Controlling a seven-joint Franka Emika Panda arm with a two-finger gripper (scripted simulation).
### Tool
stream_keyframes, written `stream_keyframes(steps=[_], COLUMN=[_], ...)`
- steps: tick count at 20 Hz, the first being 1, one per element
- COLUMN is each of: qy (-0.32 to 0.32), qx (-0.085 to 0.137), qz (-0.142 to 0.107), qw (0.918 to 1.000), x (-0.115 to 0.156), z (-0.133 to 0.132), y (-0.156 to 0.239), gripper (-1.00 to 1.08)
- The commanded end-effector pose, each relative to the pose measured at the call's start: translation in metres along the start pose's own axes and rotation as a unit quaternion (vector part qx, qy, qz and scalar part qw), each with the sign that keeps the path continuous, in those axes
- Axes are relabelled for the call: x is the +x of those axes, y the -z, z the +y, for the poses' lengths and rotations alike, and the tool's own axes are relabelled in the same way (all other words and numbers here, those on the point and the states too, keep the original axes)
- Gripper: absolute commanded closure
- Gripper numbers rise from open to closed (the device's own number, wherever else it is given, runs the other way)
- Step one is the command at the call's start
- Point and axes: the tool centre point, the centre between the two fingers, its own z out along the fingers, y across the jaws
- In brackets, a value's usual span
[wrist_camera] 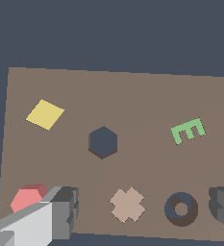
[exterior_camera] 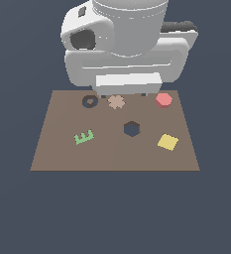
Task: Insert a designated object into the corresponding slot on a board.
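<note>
Red hexagonal block (exterior_camera: 163,99), unlabelled, unmarked

Exterior cam: high, facing the arm, looks down at the whole flat brown rectangular board (exterior_camera: 62,149). Wrist cam: nearer, steep downward view over the board (wrist_camera: 147,101). Both share the dark hexagon-shaped hole (exterior_camera: 131,129) (wrist_camera: 103,142).

Yellow tile (exterior_camera: 167,142), tan cross (exterior_camera: 116,101), green E (exterior_camera: 84,137), black ring (exterior_camera: 90,101).
</note>
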Motion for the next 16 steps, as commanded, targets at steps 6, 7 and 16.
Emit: stream_keyframes(steps=[6,7,16], qy=[0.016,0.023,0.135], qx=[0.000,0.000,0.002], qz=[-0.001,-0.001,-0.007], qw=[0.9999,0.9997,0.9908], x=[-0.003,-0.004,-0.034], z=[-0.011,-0.015,-0.088], y=[-0.007,-0.011,-0.064], gripper=[-0.92,-0.92,-0.92])
